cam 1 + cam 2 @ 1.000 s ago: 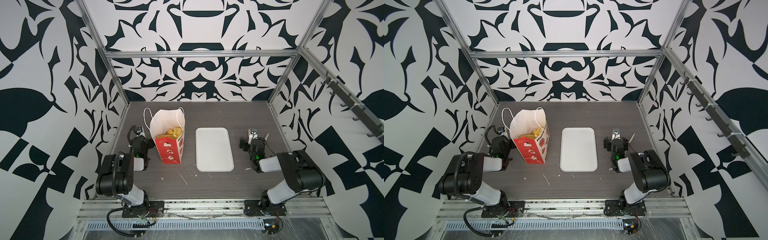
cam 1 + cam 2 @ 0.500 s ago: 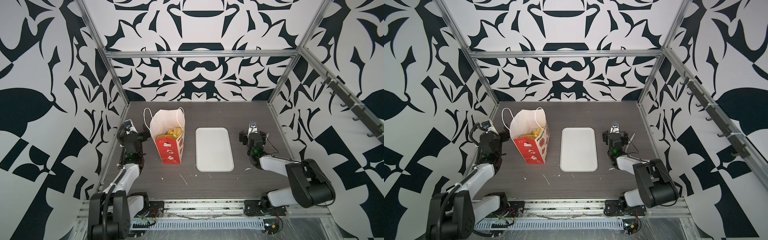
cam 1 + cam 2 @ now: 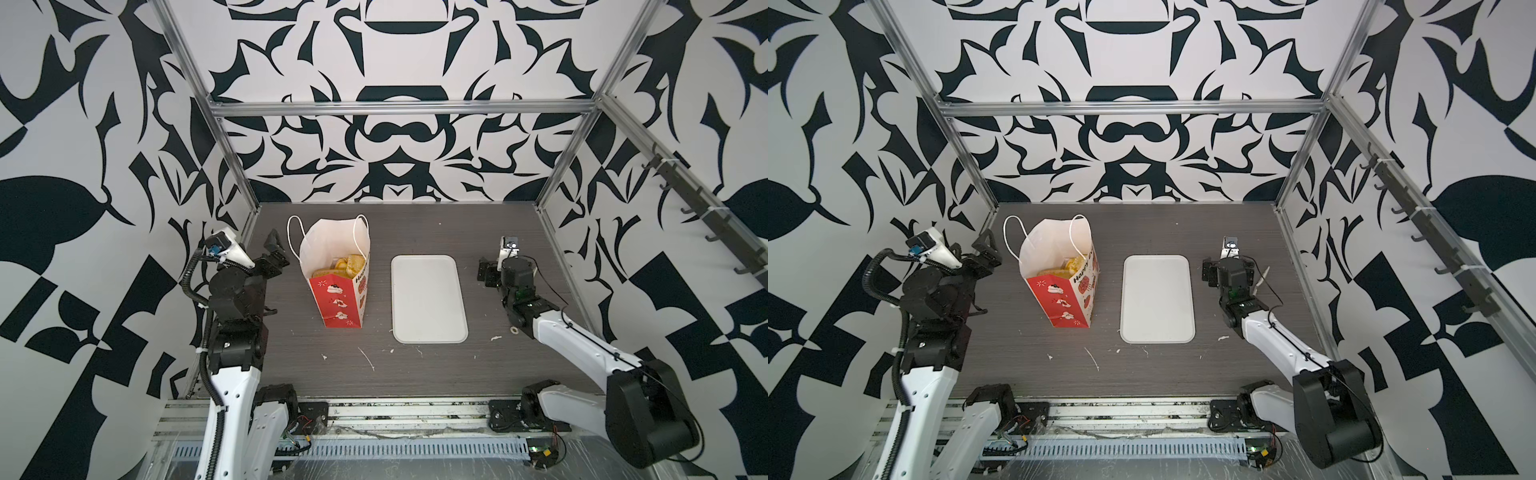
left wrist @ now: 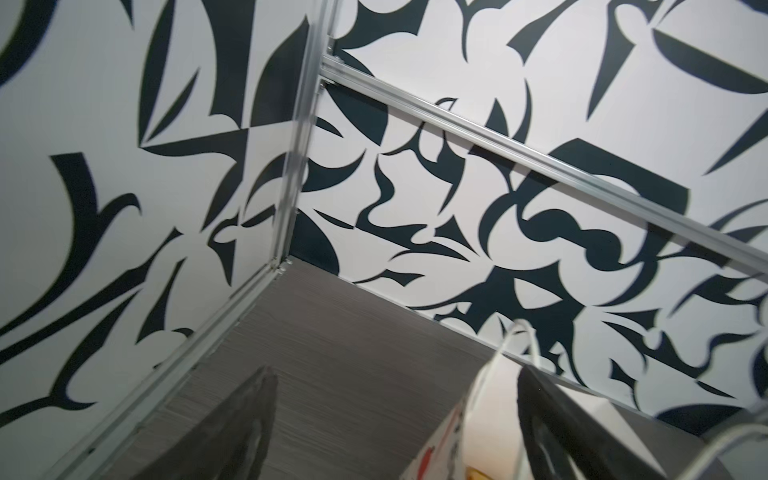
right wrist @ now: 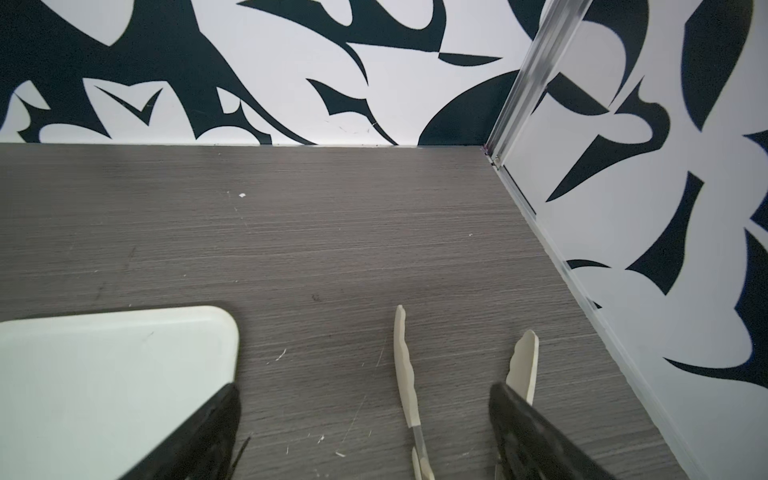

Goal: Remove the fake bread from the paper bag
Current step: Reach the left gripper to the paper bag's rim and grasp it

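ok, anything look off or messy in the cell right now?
Only minor: white scraps litter the tabletop in front of the white tray. The paper bag stands upright with the fake bread inside; nothing is spilled.

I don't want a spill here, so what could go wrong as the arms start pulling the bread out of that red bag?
The paper bag stands tall and narrow with nothing bracing it, so the open left gripper beside it might tip it when reaching in. Its white cord handles loop up from the mouth and could snag a finger. The fake bread sits low inside, so a grab may crush the paper walls.
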`<state>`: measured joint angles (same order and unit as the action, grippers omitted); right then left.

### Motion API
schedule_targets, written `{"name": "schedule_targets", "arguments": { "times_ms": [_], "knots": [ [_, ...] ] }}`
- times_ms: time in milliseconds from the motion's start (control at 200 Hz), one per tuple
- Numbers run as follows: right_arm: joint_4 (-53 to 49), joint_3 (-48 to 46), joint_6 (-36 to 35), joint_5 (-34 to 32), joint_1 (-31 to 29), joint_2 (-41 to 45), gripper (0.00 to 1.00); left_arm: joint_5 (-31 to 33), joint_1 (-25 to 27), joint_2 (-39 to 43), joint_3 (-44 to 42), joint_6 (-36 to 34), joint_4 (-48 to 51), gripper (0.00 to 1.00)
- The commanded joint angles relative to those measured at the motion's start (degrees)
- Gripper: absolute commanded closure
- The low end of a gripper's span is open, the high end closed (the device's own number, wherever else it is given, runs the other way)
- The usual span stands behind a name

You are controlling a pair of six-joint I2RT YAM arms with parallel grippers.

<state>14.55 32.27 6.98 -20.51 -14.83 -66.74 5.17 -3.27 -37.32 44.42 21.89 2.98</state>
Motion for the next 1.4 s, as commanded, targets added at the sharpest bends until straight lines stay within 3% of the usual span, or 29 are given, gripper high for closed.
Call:
{"name": "schedule_targets", "arguments": {
  "times_ms": [0,370,725,900,1160,1285,1395],
  "knots": [
    [-2.1,-0.6,1.8,1.7,-0.2,1.4,0.05,-8.0,-0.2,1.6,3.3,2.9,11.9,0.08],
    [-1.3,-0.8,2.8,2.2,-0.2,-0.5,0.05,-19.7,-0.2,-4.4,7.9,2.4,22.0,0.14],
    [-0.7,-1.2,3.1,2.3,-0.2,-1.7,0.05,-20.1,0.7,-12.1,10.6,-0.5,23.7,0.20],
    [-0.5,-1.1,3.3,2.3,-0.2,-2.8,0.05,-18.1,3.3,-16.4,13.2,-2.5,26.0,0.24],
    [-0.3,-1.1,3.4,2.7,-0.2,-3.6,0.05,-6.5,9.8,-21.9,17.0,-5.5,30.1,0.31],
    [-0.4,-0.8,3.3,2.8,-0.2,-3.9,0.05,-3.1,11.4,-22.7,17.6,-5.6,30.2,0.42],
    [-0.5,-0.5,3.3,2.8,-0.2,-4.2,0.05,-0.8,12.6,-23.6,18.3,-5.9,30.5,0.60]
  ]
}}
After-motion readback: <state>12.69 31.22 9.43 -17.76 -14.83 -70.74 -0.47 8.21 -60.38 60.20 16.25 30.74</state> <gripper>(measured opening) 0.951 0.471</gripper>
